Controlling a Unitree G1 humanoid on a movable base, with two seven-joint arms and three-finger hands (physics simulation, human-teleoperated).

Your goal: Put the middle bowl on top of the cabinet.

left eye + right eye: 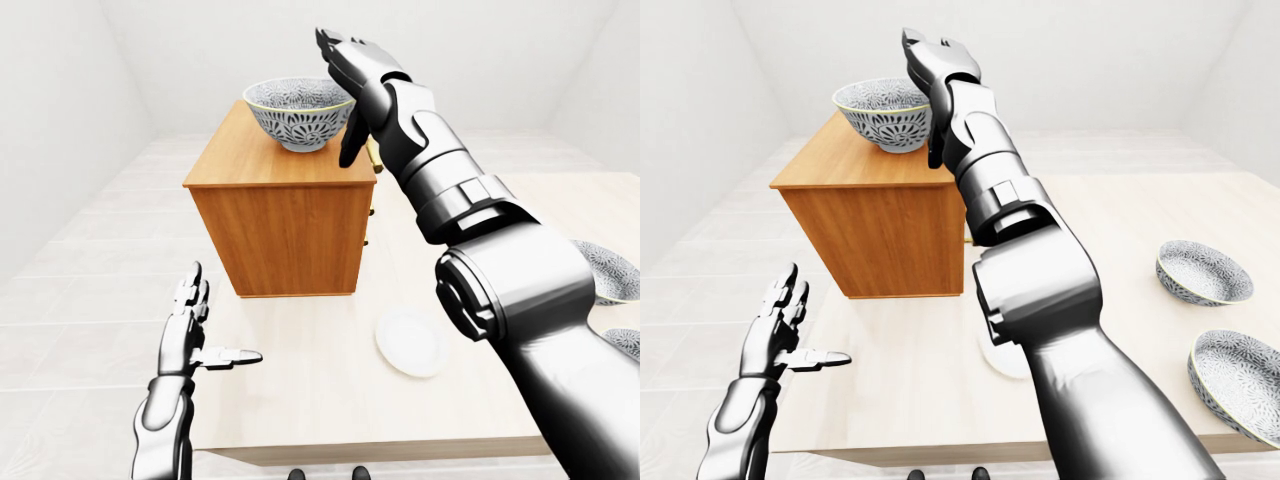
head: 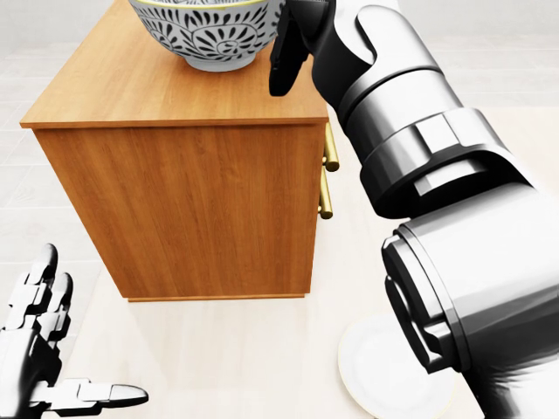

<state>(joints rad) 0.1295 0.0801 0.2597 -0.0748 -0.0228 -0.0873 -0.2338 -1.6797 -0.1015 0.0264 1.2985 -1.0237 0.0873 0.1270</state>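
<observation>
Bowl (image 1: 298,112), dark-patterned, sits upright on the wooden cabinet (image 1: 285,225) top near its right edge, seemingly bearing its own weight, so the right hand (image 1: 362,85) just beside it is spread, gripping nothing, while the left hand (image 1: 192,335) idles spread and empty, low by the table (image 1: 300,385).
</observation>
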